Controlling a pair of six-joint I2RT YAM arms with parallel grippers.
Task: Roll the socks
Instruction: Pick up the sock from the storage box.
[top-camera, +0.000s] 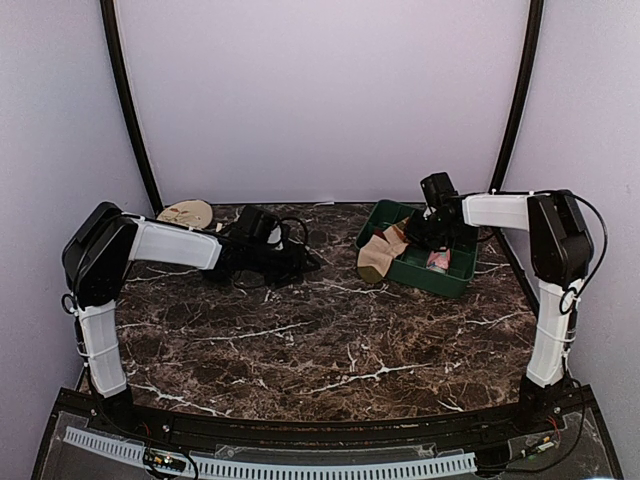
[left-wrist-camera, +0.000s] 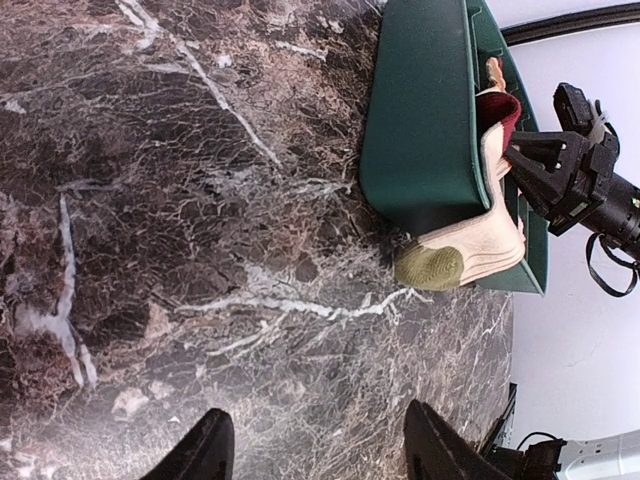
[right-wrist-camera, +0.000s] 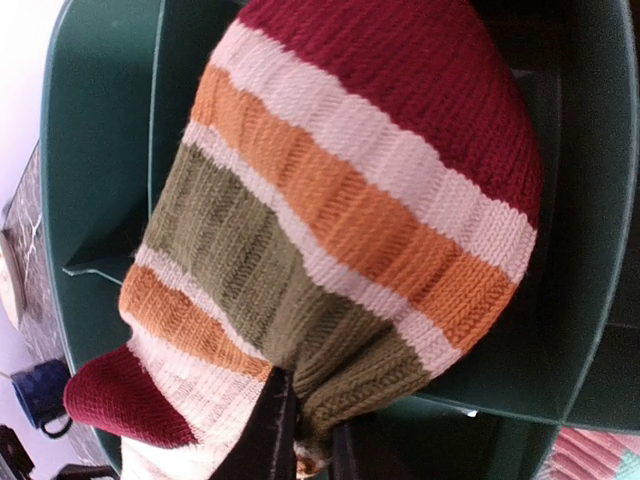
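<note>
A striped sock with red, white, orange and olive bands fills the right wrist view, inside the green bin. My right gripper is shut on its olive band and holds it over the bin. From above, the sock drapes over the bin's left rim, under the right gripper. In the left wrist view the sock's cream foot and olive toe hang over the bin. My left gripper is open and empty over the marble, left of the bin.
A pink patterned item lies in the bin's right compartment. A tan round object sits at the table's back left corner. A dark blue mug shows at the left edge of the right wrist view. Cables trail by the left wrist.
</note>
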